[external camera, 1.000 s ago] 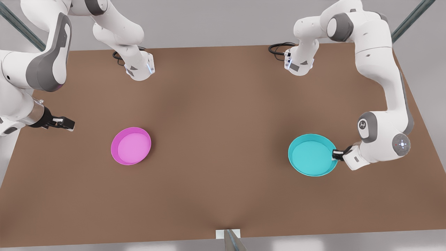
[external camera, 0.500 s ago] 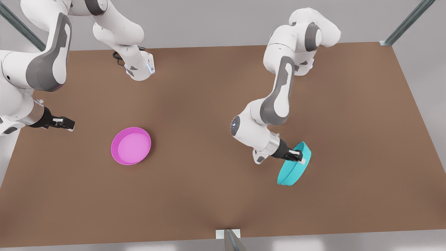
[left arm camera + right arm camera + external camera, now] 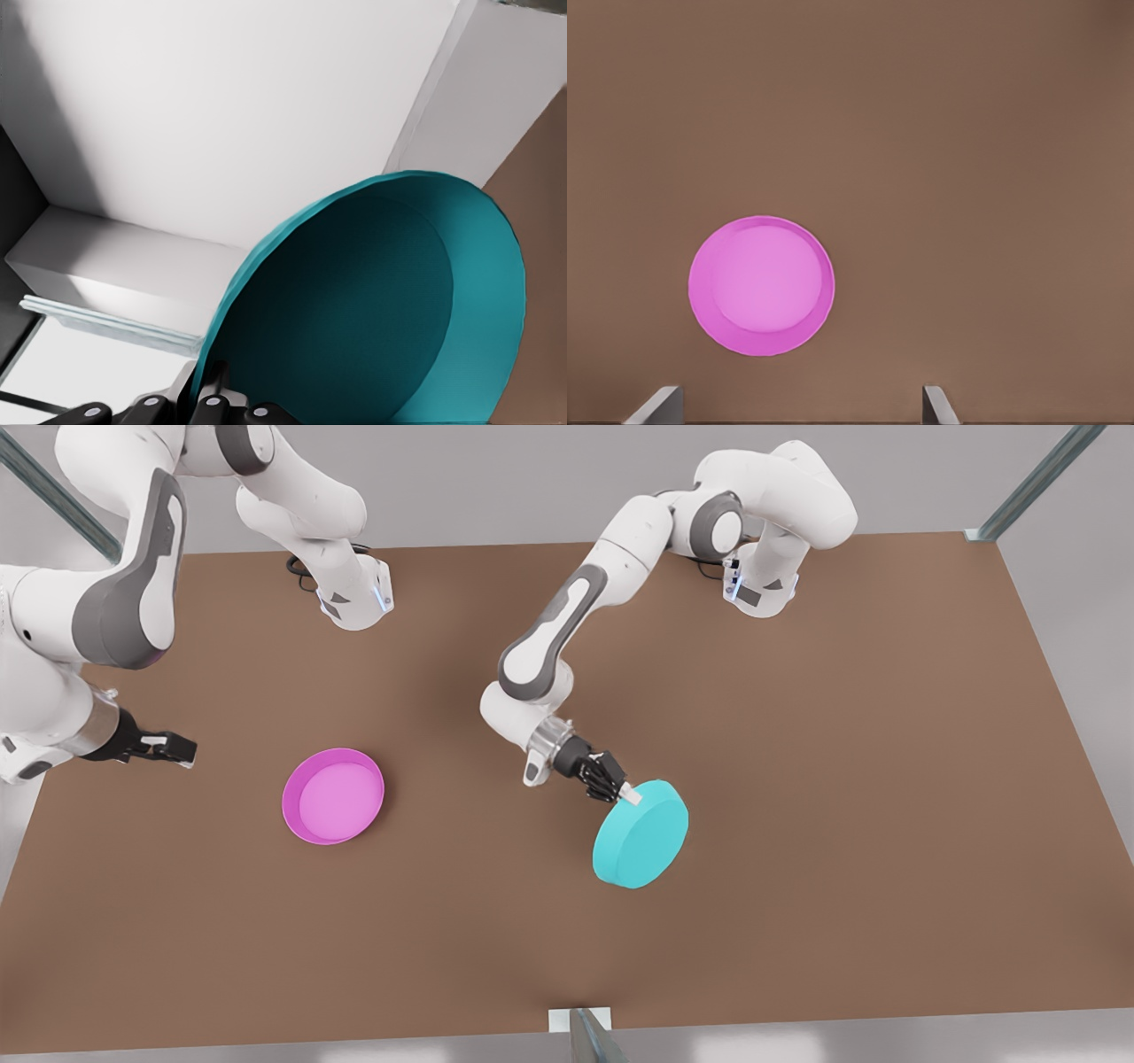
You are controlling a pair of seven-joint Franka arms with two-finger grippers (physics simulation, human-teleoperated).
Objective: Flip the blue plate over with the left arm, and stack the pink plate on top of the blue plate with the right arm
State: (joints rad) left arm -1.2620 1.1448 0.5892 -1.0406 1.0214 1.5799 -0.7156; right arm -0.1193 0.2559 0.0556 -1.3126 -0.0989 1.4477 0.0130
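Observation:
The blue plate (image 3: 642, 835) is turned over and tilted, its flat underside facing up, near the table's middle in the front view. My left gripper (image 3: 627, 794) is shut on its rim at the edge toward the front view's left; the left wrist view looks into the plate's hollow inside (image 3: 372, 310) past the black fingers (image 3: 204, 409). The pink plate (image 3: 334, 795) lies rim up on the table at the front view's left, also seen as the pink plate (image 3: 761, 285) from above. My right gripper (image 3: 182, 748) hovers open to that plate's left, apart from it, fingertips (image 3: 660, 405) spread wide.
The brown table (image 3: 842, 717) stretches wide to the front view's right. Both arm bases (image 3: 354, 598) stand at the back edge with black cables. A metal post (image 3: 589, 1035) rises at the middle of the front edge.
The left arm has carried the blue plate from the front view's right toward the middle, turning it from rim up through edge-on to underside up. The right gripper has shifted only slightly.

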